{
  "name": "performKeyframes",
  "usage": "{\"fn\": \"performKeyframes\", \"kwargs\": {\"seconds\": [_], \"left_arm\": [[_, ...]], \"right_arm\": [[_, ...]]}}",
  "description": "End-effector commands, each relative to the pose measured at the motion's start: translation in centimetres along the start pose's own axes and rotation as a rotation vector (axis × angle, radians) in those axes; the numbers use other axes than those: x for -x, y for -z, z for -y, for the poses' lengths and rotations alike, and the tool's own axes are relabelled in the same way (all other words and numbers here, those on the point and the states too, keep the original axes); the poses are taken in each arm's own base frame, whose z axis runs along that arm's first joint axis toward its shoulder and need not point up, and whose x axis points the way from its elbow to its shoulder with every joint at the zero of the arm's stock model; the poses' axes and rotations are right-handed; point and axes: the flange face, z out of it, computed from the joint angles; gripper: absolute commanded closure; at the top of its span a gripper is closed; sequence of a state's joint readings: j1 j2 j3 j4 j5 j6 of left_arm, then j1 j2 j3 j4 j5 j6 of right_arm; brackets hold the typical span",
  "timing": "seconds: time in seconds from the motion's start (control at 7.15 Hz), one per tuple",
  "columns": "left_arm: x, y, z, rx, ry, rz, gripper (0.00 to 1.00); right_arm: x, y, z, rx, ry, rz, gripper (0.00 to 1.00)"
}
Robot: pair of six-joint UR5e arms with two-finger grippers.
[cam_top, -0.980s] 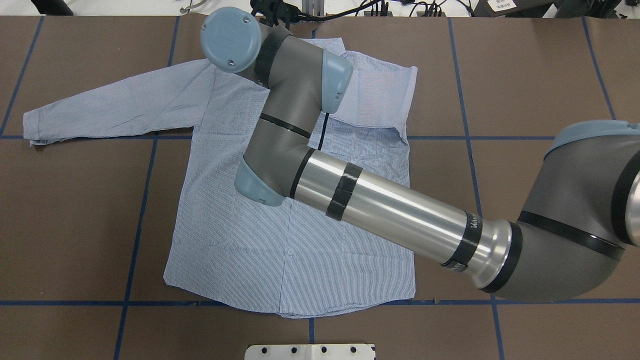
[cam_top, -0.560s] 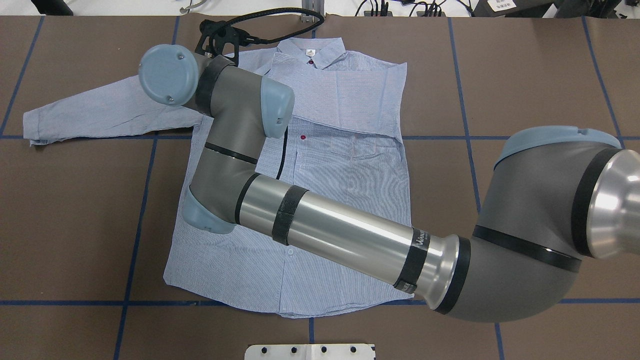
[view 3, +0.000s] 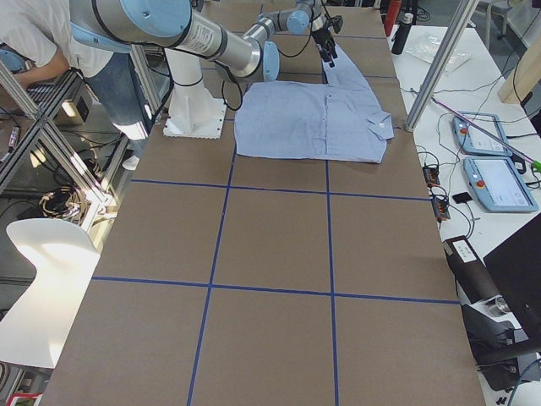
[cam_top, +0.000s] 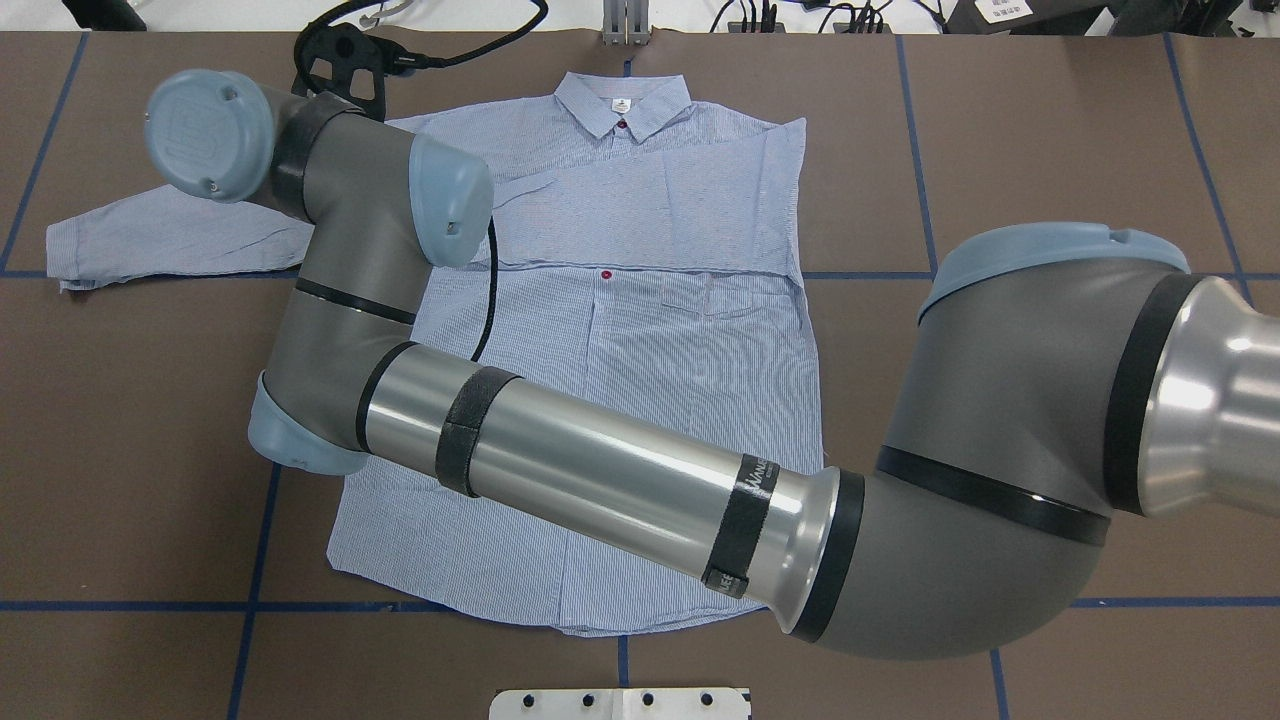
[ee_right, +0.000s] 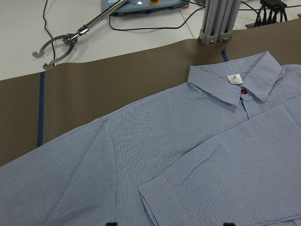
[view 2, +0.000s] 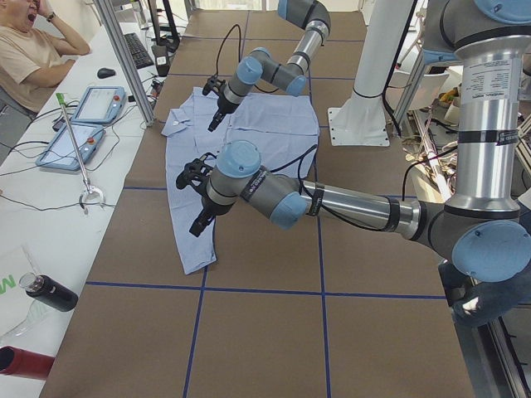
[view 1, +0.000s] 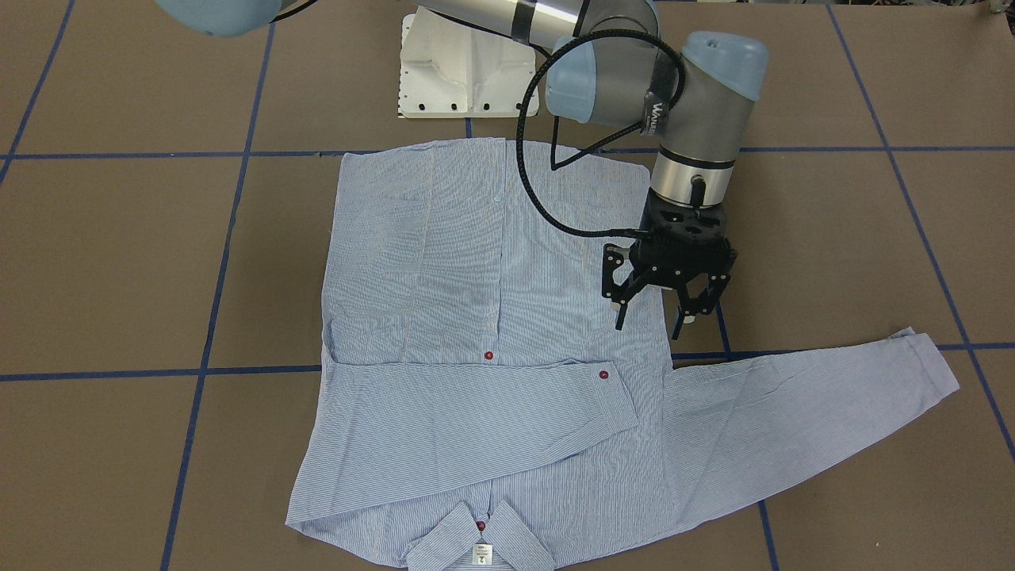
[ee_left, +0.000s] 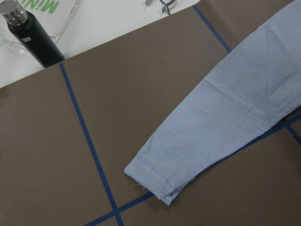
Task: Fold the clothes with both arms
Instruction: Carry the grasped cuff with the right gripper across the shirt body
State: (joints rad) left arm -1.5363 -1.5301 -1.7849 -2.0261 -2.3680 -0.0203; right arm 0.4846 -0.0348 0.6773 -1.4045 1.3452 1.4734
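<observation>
Since the earlier overhead pictures the right arm [cam_top: 600, 470] has been swung toward the left of the table [cam_top: 1050, 150], so that the collar [cam_top: 622, 100] and the folded sleeve [cam_top: 680, 210] across the chest are uncovered; the shirt [cam_top: 700, 370] is spread flat at the table's middle, its outstretched sleeve [cam_top: 150, 240] pointed left. From the front-facing camera the right gripper [view 1: 649, 327] is seen released, fingers [view 1: 622, 313] spread, nothing held, raised over the shirt on the outstretched sleeve's side. In the exterior left view the left arm [view 2: 348, 203] is seen near, the left gripper [view 2: 199, 207] raised by the outstretched sleeve; whether it is released or clenched cannot be told. In the exterior right view the shirt is seen in the table's far half, under the right arm. By the left wrist camera only the outstretched cuff [ee_left: 155, 181] is shown, flat on the table. By the right wrist camera the collar and folded cuff [ee_right: 157, 197] are shown lying loose. Folding the outstretched sleeve is judged the next step; were cloth pinched too deep, the body could be dragged and the folded sleeve pulled askew, and the arms, crowded on one side, could be knocked together
</observation>
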Motion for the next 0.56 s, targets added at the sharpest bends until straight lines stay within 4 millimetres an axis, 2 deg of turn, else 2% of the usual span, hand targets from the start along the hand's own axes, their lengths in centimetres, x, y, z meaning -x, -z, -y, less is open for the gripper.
{"fn": "performKeyframes", "kwargs": {"seconds": [0.0,0.14,0.28,0.42], "left_arm": [[-1.3,0.5,0.9,-0.066,-0.077,-0.047,0.00],[-0.8,-0.3,0.3,-0.112,-0.104,-0.049,0.00],[-1.0,-2.1,0.0,-0.123,-0.140,-0.071,0.00],[0.1,-4.6,-0.9,-0.088,-0.123,-0.076,0.00]], "right_arm": [[-3.3,-1.6,5.3,0.108,-0.031,-0.032,0.00],[-8.8,-2.6,7.6,0.152,-0.032,-0.005,0.00],[-13.4,-2.2,9.8,0.141,0.025,0.004,0.00],[-17.4,-2.7,13.2,0.194,0.051,0.023,0.00]]}}
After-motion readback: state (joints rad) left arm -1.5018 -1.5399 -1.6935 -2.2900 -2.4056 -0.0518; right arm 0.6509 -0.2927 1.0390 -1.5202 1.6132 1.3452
